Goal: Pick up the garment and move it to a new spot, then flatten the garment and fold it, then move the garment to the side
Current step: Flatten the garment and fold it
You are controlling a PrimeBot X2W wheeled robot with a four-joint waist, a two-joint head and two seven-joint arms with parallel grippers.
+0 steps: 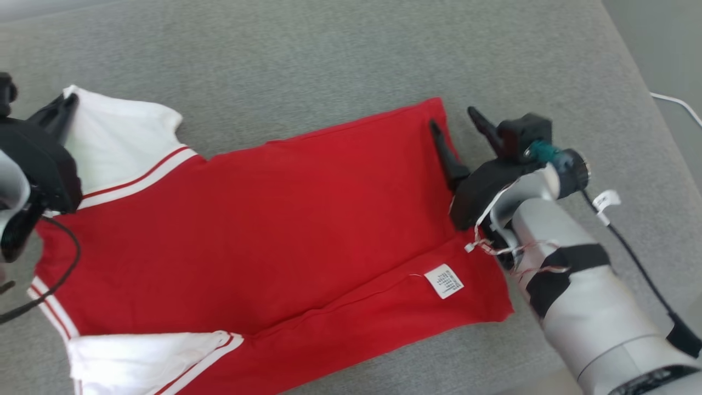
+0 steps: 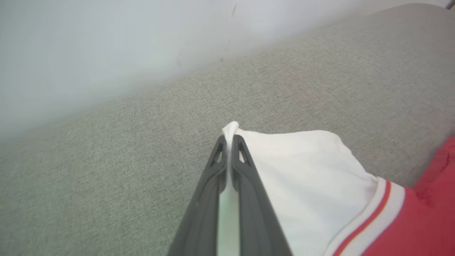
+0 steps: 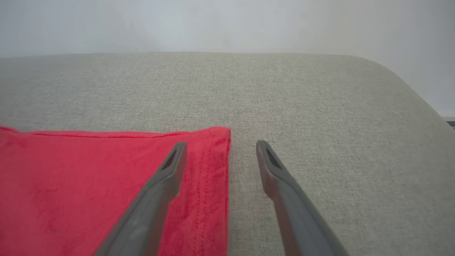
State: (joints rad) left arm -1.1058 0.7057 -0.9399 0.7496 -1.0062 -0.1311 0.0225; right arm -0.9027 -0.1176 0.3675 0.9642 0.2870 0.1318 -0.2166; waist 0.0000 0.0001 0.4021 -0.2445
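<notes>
Red and white garment (image 1: 274,219) lying flat on the grey surface (image 1: 329,55), left claw (image 2: 231,141) pinched tight on the garment's white sleeve (image 2: 302,170), right claw (image 3: 221,144) spread wide over the garment's red corner

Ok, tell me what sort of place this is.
Likely a living room, or a mock-up of one: the shirt lies on a grey fabric cushion, like a sofa seat, with a plain pale wall behind.
</notes>
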